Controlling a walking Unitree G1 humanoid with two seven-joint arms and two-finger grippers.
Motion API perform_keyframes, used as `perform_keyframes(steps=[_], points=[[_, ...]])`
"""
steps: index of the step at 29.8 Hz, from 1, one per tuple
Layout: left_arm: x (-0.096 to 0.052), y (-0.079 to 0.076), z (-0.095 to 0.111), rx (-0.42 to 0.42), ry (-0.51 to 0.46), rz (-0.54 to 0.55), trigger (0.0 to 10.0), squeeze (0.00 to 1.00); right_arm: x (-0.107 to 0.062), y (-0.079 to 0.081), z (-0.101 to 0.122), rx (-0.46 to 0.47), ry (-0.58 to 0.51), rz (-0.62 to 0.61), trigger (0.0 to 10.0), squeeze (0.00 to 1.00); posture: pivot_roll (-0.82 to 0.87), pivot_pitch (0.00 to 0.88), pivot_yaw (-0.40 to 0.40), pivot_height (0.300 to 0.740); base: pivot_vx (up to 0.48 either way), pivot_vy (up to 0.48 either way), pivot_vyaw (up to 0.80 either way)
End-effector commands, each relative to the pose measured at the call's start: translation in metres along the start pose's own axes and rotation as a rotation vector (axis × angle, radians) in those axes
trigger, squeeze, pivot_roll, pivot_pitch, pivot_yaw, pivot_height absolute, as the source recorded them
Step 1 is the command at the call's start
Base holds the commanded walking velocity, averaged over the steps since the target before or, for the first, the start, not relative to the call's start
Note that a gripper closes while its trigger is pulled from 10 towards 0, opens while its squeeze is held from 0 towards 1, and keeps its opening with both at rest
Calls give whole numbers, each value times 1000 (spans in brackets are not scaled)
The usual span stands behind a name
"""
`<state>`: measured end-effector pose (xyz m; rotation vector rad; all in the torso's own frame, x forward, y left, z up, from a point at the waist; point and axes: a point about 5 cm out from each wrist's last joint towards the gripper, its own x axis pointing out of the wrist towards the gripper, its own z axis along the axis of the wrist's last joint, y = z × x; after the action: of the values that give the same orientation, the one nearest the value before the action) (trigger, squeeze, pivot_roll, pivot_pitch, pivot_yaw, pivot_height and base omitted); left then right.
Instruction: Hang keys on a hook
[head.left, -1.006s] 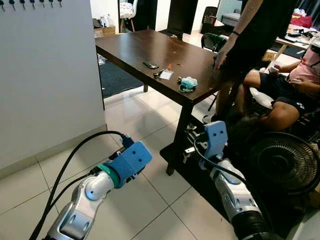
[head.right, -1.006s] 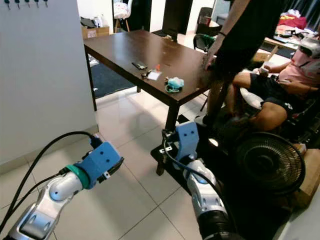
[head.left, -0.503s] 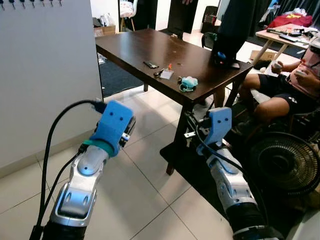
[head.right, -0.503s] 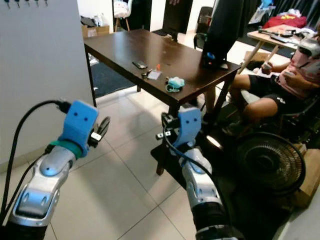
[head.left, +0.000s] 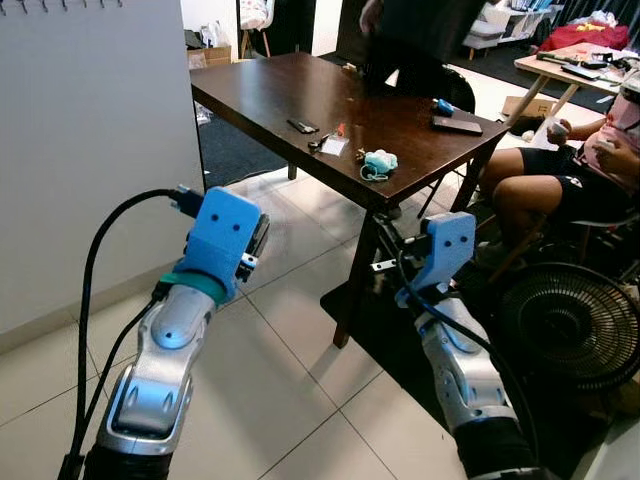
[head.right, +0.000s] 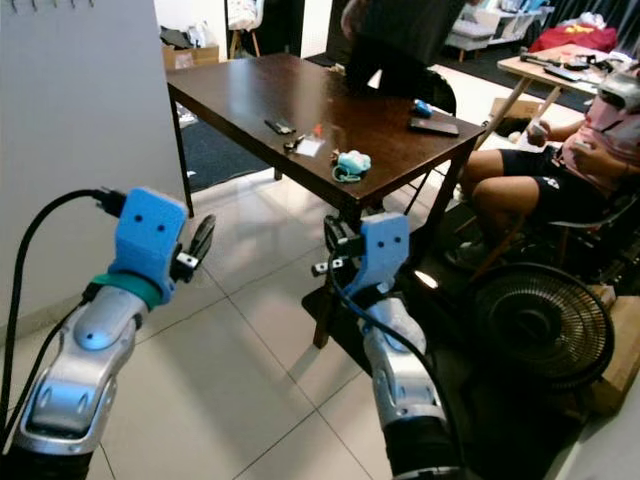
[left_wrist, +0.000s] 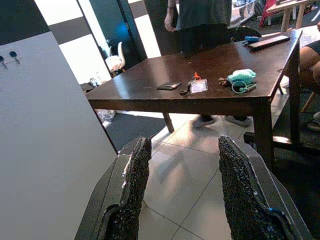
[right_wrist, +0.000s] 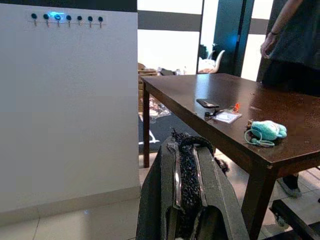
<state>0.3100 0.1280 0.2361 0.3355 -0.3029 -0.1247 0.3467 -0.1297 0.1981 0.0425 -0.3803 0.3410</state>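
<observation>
A bunch of keys with a white tag (head.left: 327, 147) lies on the dark wooden table (head.left: 280, 95), beside a teal pouch with a ring (head.left: 377, 163). A row of small dark hooks (right_wrist: 65, 18) is fixed high on the white wall panel (head.left: 90, 150). My left gripper (left_wrist: 182, 190) is raised over the floor between the wall and the table, open and empty. Level with the table's near corner, my right gripper (right_wrist: 187, 165) is shut with nothing in it. Both grippers are well short of the keys.
A person (head.left: 420, 35) stands at the table's far side. Another person (head.left: 585, 165) sits at the right, behind a floor fan (head.left: 575, 325). A black card (head.left: 301, 127) and a phone (head.left: 456, 124) also lie on the table. Tiled floor (head.left: 290, 380) lies before me.
My left arm has swung up from low and sideways to point forward. The standing person has walked from the table's right side round to its far side.
</observation>
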Motion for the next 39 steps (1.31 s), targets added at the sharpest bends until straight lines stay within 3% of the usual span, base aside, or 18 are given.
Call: perform_keyframes(steps=[1, 7, 25, 31, 39], points=[[-2, -3, 2, 11, -14, -6, 10000, 0, -3, 1, -3, -1, 17, -3, 10000, 0, 82, 52, 33, 740, 0, 0, 0], [-4, -3, 3, 19, -32, -13, 10000, 0, -3, 6, -4, 7, 18, 2, 10000, 0, 80, 41, 45, 740, 154, 0, 0], [-3, -3, -1, 23, -27, -14, 10000, 0, -1, 10, -2, -39, 20, 22, 10000, 0, 79, 17, 37, 740, 480, 0, 0], [-3, -3, -1, 21, -29, -8, 10000, 0, 0, 8, 0, -11, 15, 15, 10000, 0, 77, 18, 32, 740, 472, 0, 0], [-3, -3, -1, 19, -28, -3, 10000, 0, 1, 9, -2, -85, 42, 39, 10000, 0, 75, 19, 28, 740, 455, 0, 300]])
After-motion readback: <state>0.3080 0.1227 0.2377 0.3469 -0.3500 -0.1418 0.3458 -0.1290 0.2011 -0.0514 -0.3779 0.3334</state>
